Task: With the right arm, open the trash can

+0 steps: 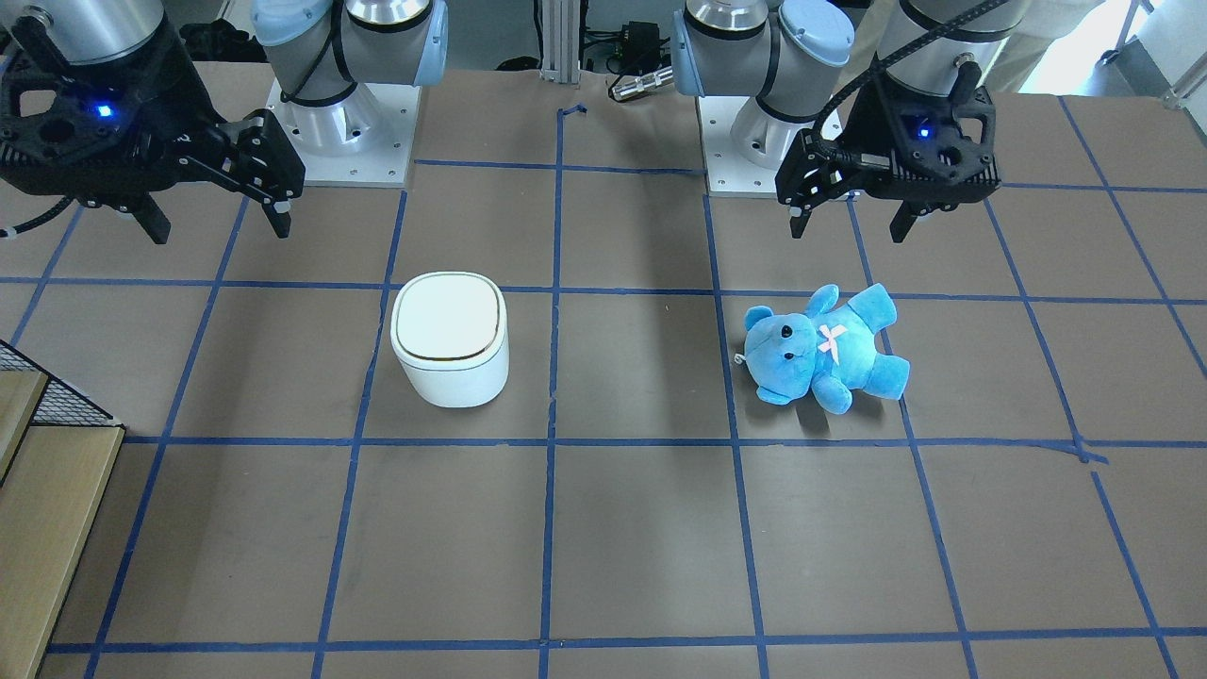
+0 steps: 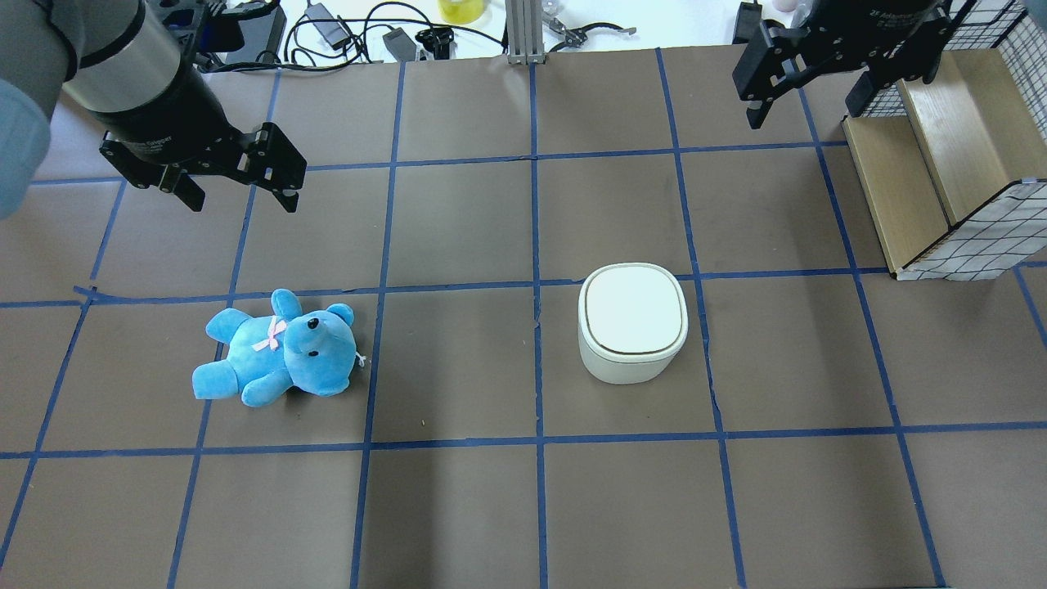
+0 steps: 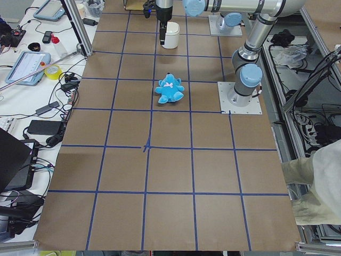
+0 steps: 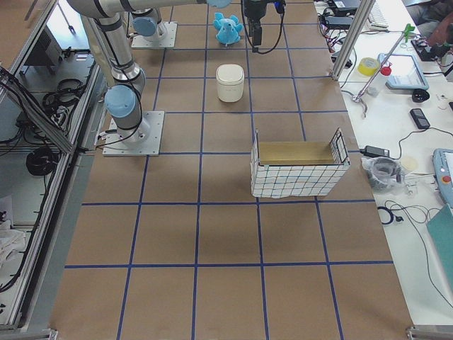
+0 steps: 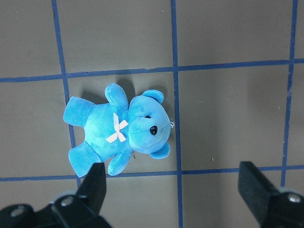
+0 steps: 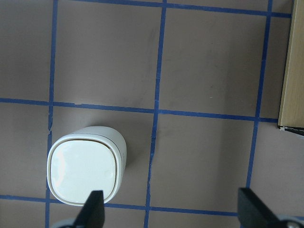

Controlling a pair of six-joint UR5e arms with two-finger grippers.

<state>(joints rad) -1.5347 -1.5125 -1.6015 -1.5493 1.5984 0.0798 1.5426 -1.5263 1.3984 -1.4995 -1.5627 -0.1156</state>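
one bin (image 2: 631, 323) stands upright on the table (image 2: 458, 507) with its lid (image 2: 631, 307) down flat, so none of the opening is done. two grippers hang high above the table, neither holding anything: the right gripper (image 2: 803, 106) has its jaws spread wide and sits up and off to the bin's right, not yet over it, while the left gripper (image 2: 241, 192), just as wide, hangs far off on the bin's left. the bin looks like thin moulded plastic — light, stiff and smooth — so i'd expect it to skid or tip under any sideways shove, with nothing bracing it. no handle or tab shows; only a thin tan seam runs round the lid, and which side carries the hinge cannot be told. a straight downward press on the lid with one fingertip, or a fingertip hooked at the seam, seems the likeliest hold, kept vertical so the body does not slide. room is generous: bare table lies on every side of the bin, the teddy (image 2: 278, 356) lies well apart on the bin's left, and the crate (image 2: 896, 188) stands well apart on the bin's right, the one edge the right gripper must mind on its way in over the bin.
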